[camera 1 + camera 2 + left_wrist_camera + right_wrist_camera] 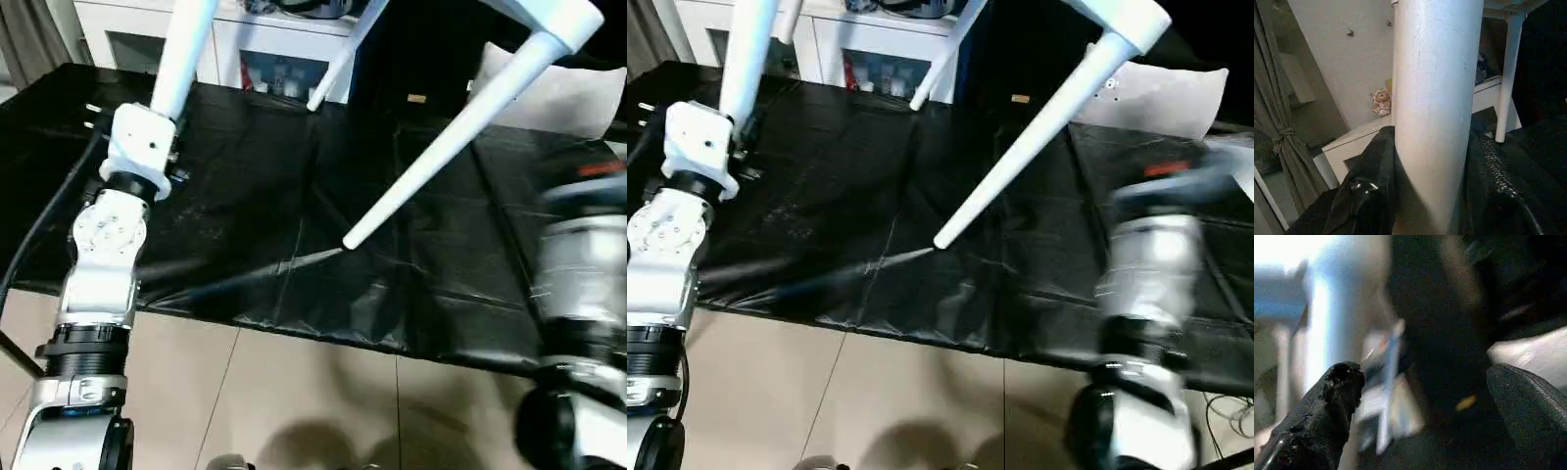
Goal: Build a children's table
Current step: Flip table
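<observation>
**Left gripper clamped on a table leg, table standing on the black cover**

You have the left gripper [1432,196] closed around one leg [1435,98] of the children's table: its two black fingers [1374,191] press against either side of the smooth, round white shaft, and one pad shows a ribbed, toothed face. From the head camera you see that same leg [186,54] rising out of the white wrist block, tilted a little and running off the top of the picture.

The table stands on the black cover, legs pointing down. A second leg [460,132] slants from a round socket at the tabletop corner [563,20] toward the work table [245,196], tapering to a blunt rounded tip that rests on the creased, glossy black sheet. A third, thinner-looking leg [338,59] angles down farther back, near the white cabinet [265,59].

Your right gripper [1425,396] is spread wide, its two rough black fingers [1327,416] well apart with nothing between them. The right forearm [583,284], silver and cylindrical, shows blurred at the right side over the table's near edge. Beige floor tiles [294,392] lie below.
</observation>
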